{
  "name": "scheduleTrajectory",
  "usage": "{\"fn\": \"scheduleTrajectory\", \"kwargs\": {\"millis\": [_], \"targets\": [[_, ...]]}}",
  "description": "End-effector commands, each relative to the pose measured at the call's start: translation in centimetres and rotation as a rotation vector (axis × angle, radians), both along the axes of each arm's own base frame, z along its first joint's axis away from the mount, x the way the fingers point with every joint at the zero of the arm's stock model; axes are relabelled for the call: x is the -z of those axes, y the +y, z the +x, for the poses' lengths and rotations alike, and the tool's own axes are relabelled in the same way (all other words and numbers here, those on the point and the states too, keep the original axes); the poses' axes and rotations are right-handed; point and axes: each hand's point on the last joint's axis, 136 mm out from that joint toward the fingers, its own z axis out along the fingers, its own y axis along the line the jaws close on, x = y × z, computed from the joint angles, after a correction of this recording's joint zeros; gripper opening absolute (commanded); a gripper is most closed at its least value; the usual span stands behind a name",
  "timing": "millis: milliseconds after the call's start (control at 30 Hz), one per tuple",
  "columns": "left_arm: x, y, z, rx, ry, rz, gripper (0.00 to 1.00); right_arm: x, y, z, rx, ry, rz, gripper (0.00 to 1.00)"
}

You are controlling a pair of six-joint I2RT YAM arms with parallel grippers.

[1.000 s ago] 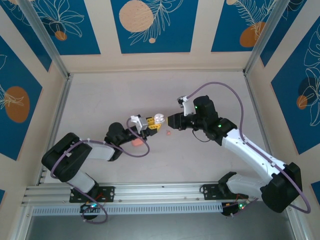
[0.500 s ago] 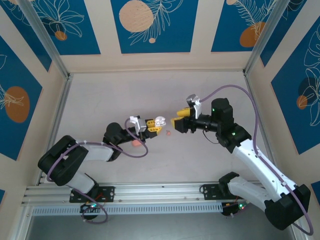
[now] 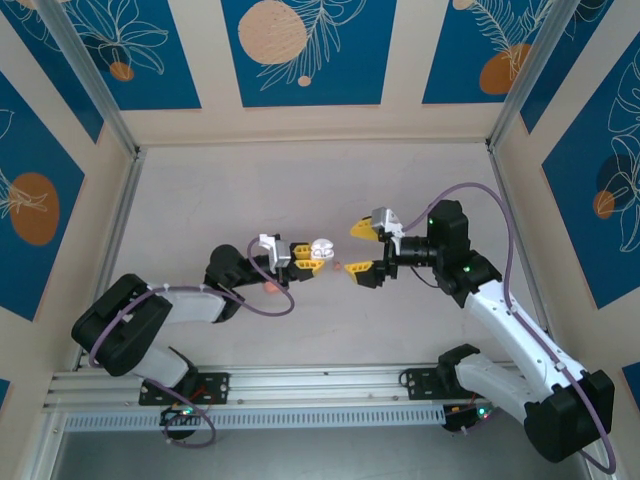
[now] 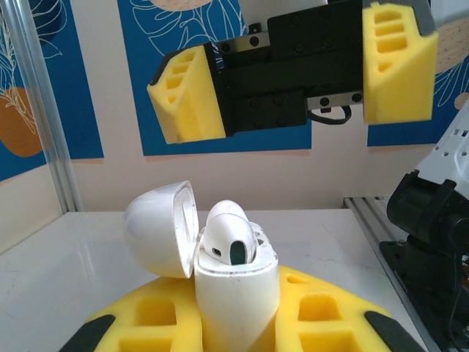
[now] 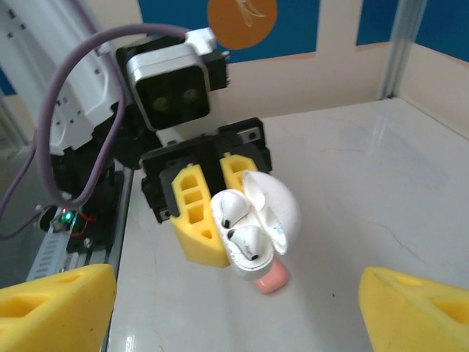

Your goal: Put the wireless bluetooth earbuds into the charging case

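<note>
A white charging case (image 4: 234, 293) stands upright with its lid hinged open, and my left gripper (image 4: 236, 326) is shut on its body. Two white earbuds (image 5: 233, 206) sit side by side in its wells; from the left wrist the near earbud (image 4: 229, 235) hides the other. From above, the case (image 3: 320, 248) is at the left gripper (image 3: 305, 253) near the table's middle. My right gripper (image 3: 360, 248) faces it from the right, apart from it, jaws wide open and holding nothing. Its yellow fingers (image 4: 187, 103) show beyond the case, and the right gripper (image 5: 238, 308) frames it.
A small salmon-pink rounded piece (image 5: 271, 280) lies on the table just below the case. Another pink piece (image 3: 271, 287) lies beside the left forearm. Aluminium rails (image 3: 250, 385) run along the near edge, and panelled walls enclose the pale table (image 3: 300, 190).
My right gripper's jaws have opened from nearly shut to wide, and it has drawn back slightly to the right. The left gripper and case have shifted only a little.
</note>
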Motion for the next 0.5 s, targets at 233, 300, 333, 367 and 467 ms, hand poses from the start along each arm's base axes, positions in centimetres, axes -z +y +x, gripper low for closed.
{"fn": "scheduleTrajectory", "kwargs": {"millis": [233, 300, 333, 367, 467], "targets": [[-2.2, -0.3, -1.2, 0.066, -0.054, -0.043, 0.08, 1.1, 1.5, -0.8, -0.169, 0.006, -0.017, 0.79], [-2.2, -0.4, -1.1, 0.068, -0.054, -0.042, 0.08, 1.3, 1.9, -0.4, -0.18, 0.012, -0.018, 0.79], [-2.3, -0.4, -1.1, 0.07, -0.056, -0.043, 0.08, 1.3, 2.2, -0.2, -0.187, 0.016, -0.019, 0.79], [-2.3, -0.5, -1.1, 0.072, -0.055, -0.043, 0.08, 1.4, 2.4, -0.1, -0.19, 0.023, -0.02, 0.79], [-2.5, -0.5, -1.1, 0.071, -0.059, -0.046, 0.08, 1.6, 3.0, 0.1, -0.226, 0.045, -0.016, 0.78]]}}
